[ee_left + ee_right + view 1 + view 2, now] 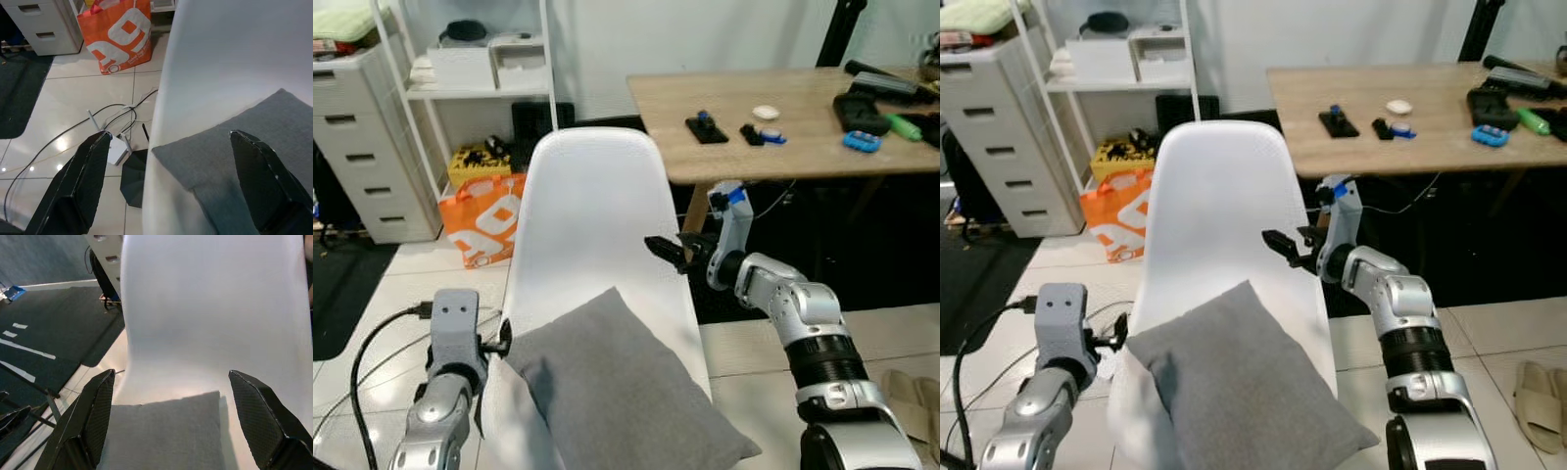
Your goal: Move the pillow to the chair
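- One grey pillow [617, 382] is lying on the seat of the white chair [597, 206], one corner pointing up toward the backrest and its near edge reaching past the seat's front.
- The left gripper [168, 183] is hovering just beside the chair's left edge, level with the pillow's left corner; its two black fingers [80, 183] are spreading wide apart and gripping nothing, one outside the seat over the floor, the other over the pillow.
- The right gripper [668, 252] is hanging at the chair's right edge, near the backrest and above the pillow; its fingers [90, 421] are also standing wide apart and empty, with the pillow's top corner showing between them in the right wrist view.
- An orange bag [481, 220] is sitting on the tiled floor [73, 103] behind the chair on its left, in front of a white shelf [480, 69] and next to a white drawer unit [362, 147].
- A wooden table [773, 122] is standing behind the chair to the right, carrying small black and blue items.
- Black cables [110, 125] are trailing over the tiles by the chair's base.
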